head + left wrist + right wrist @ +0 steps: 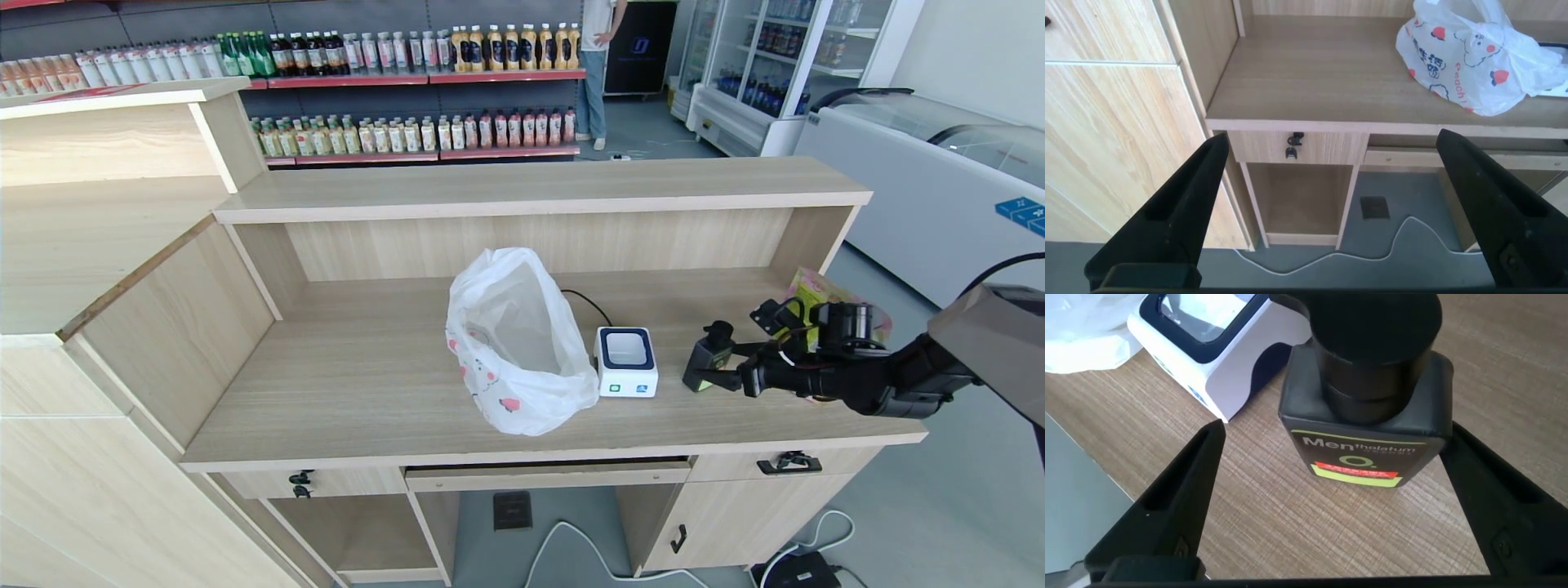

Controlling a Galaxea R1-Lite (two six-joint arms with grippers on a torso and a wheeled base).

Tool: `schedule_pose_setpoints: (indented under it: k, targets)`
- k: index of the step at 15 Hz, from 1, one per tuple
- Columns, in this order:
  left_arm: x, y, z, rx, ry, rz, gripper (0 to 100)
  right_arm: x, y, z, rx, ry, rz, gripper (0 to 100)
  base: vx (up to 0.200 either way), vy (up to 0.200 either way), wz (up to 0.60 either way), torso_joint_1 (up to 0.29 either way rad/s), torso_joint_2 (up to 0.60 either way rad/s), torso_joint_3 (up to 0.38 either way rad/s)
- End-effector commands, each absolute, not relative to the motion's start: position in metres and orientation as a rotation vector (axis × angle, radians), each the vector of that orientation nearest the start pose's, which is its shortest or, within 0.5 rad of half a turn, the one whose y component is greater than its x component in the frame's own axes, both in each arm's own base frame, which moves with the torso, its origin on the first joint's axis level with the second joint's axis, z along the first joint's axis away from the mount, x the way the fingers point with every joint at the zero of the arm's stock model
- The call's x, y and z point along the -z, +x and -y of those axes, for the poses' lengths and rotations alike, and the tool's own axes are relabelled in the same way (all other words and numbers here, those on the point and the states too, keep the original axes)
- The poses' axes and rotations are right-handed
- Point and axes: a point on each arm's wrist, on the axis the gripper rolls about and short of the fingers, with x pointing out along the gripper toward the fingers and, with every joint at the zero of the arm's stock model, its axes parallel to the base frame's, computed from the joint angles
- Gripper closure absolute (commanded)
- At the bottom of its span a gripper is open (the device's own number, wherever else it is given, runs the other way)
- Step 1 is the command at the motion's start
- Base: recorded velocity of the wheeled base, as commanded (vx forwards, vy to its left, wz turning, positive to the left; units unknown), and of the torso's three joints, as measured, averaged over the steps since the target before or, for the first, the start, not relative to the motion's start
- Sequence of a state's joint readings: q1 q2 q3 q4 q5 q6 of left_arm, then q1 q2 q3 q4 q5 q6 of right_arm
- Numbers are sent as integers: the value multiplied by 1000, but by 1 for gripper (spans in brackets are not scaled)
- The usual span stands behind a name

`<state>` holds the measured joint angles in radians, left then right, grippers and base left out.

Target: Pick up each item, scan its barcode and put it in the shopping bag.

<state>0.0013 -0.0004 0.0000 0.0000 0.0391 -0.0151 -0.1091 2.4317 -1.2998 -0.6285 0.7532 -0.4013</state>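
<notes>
A black bottle (702, 359) with a black cap and a yellow-green label stands upright on the wooden counter (367, 384), just right of the white barcode scanner (627, 362). My right gripper (722, 365) is open, low over the counter, one finger on each side of the bottle (1372, 400); I cannot tell whether they touch it. The white shopping bag (514, 343) stands open to the left of the scanner (1208, 343). My left gripper (1333, 139) hangs open and empty above counter height, in front of the left drawer, with the bag (1470, 57) up on the counter beyond it.
A yellow-green snack packet (816, 296) lies at the counter's back right, behind my right arm. A raised shelf (539, 192) runs along the back of the counter. Below are a keyed drawer (1294, 145), a cupboard door (735, 523) and cables on the floor.
</notes>
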Motion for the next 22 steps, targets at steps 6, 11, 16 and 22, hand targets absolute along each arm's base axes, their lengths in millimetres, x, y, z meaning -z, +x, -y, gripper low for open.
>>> schedule_pose_setpoints:
  k: [6,11,16,22]
  targets:
    - [-75,-23,-1,-41,-15,0,0,-20,458,35,-710,-168,-324,0,0,0,0,0,0,0]
    - [-75,-23,-1,-41,-15,0,0,-14,466,28,-728,-174,-316,0,0,0,0,0,0,0]
    - [-75,-23,-1,-41,-15,0,0,-8,468,23,-734,-180,-301,100,0,0,0,0,0,0]
    - [-75,-23,-1,-41,-15,0,0,-65,456,22,-720,-229,-191,100,0,0,0,0,0,0]
